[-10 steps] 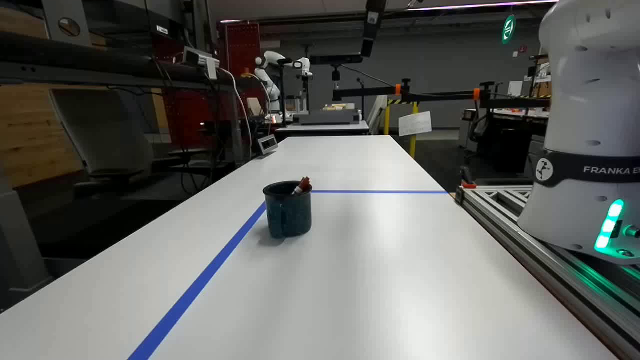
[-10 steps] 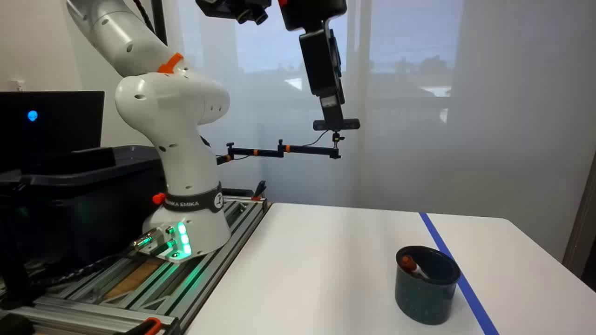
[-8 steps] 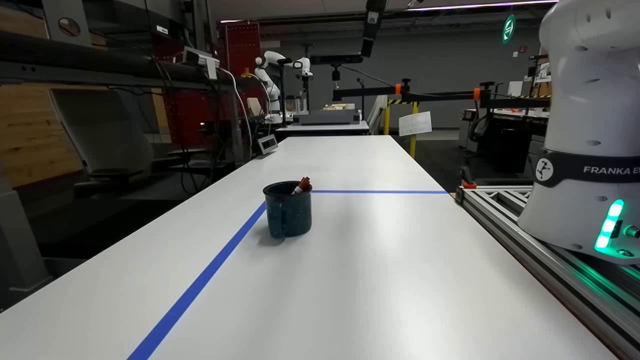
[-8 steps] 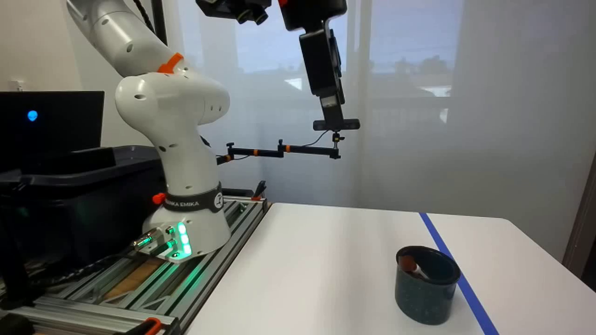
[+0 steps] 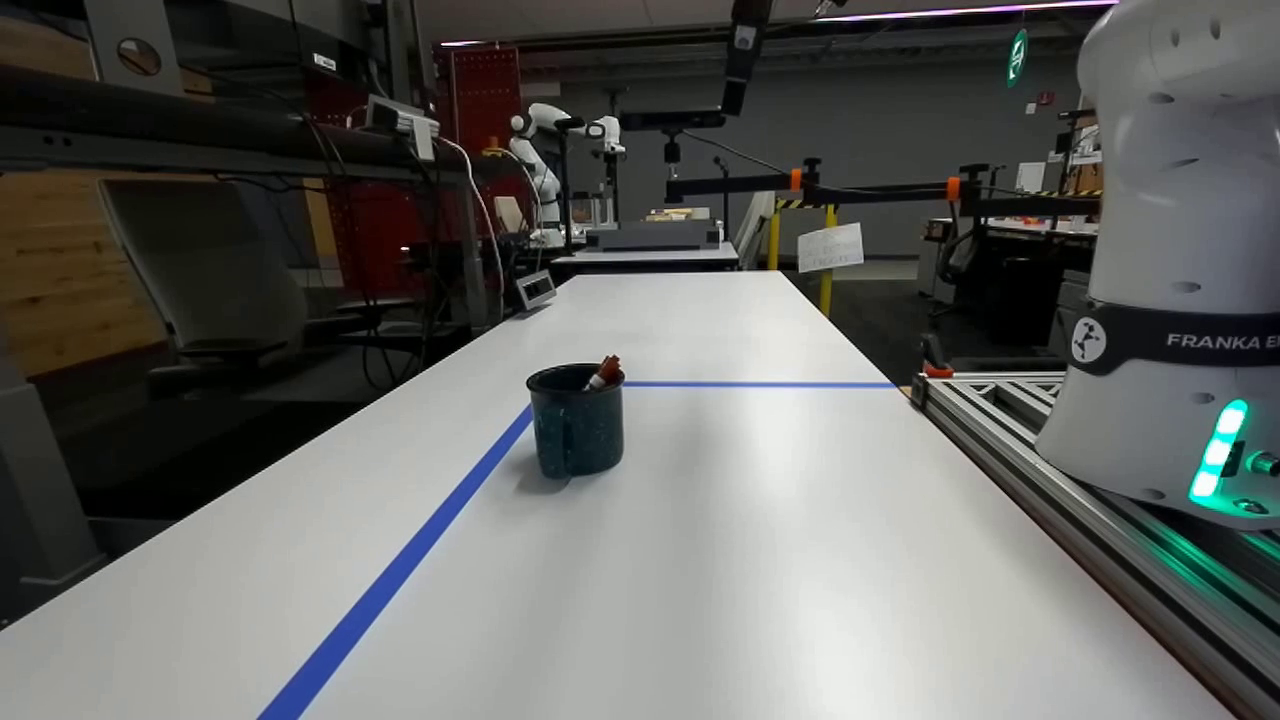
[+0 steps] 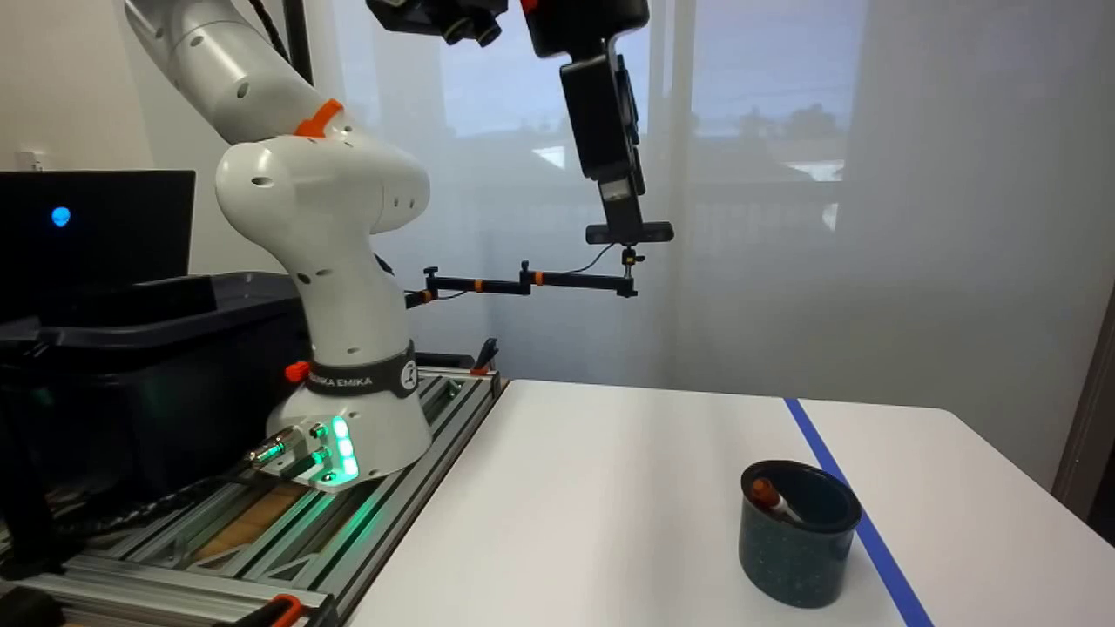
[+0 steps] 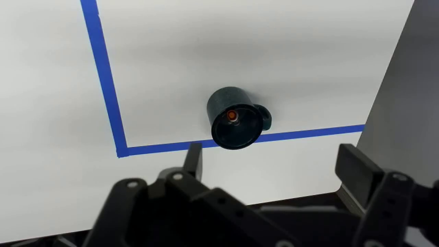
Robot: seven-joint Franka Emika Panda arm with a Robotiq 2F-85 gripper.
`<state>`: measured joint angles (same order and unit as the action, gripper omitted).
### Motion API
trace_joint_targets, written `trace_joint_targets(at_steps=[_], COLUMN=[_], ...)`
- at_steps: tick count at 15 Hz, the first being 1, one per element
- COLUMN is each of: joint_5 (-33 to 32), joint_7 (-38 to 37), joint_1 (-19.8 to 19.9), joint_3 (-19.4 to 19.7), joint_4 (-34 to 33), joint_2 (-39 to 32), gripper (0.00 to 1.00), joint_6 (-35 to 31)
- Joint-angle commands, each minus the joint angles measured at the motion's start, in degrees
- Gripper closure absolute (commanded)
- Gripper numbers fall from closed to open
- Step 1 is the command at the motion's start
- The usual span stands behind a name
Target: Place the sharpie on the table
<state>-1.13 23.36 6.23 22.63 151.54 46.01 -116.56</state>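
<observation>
Inside the dark blue mug (image 6: 797,562), which stands upright on the white table (image 6: 601,505), the sharpie (image 6: 772,499) leans against the inner wall, its reddish-brown end poking up at the rim with white below it; its lower part is hidden. Seen from the wrist, the gripper (image 7: 269,152) holds nothing: its 2 fingers (image 7: 193,158) stand wide apart, and the mug lies beyond their tips, not touched. So the pick is yet to be made, I judge. The sharpie should be light and stiff, hard to harm, but its smooth, round barrel could slip or twist in a loose pinch. The best hold looks to be that raised end, gripped across its thin width. If it is a cap, it might pull off; a lower hold, on the white, seems surer but risks catching the mug's rim. Once laid down, the sharpie could roll.
</observation>
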Motion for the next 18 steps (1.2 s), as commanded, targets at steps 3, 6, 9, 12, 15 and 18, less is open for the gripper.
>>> trace_joint_targets(at_steps=[3,6,9,12,15,18], joint_5=[0.63,0.67,1.96,4.19,4.52,3.10], joint_7=[0.52,0.33,0.44,3.34,9.44,15.42], joint_1=[0.76,0.26,-1.42,-4.18,-6.33,-6.78], joint_3=[-0.65,-0.72,-0.49,-0.05,-0.44,-2.04], joint_4=[-0.11,-0.18,-1.60,-5.01,-10.66,-17.94], joint_2=[-0.26,-2.26,-8.47,-16.43,-24.85,-32.85], gripper=[0.00,0.00,0.00,0.00,0.00,0.00], joint_6=[0.12,-0.51,-1.05,-1.27,1.61,5.63])
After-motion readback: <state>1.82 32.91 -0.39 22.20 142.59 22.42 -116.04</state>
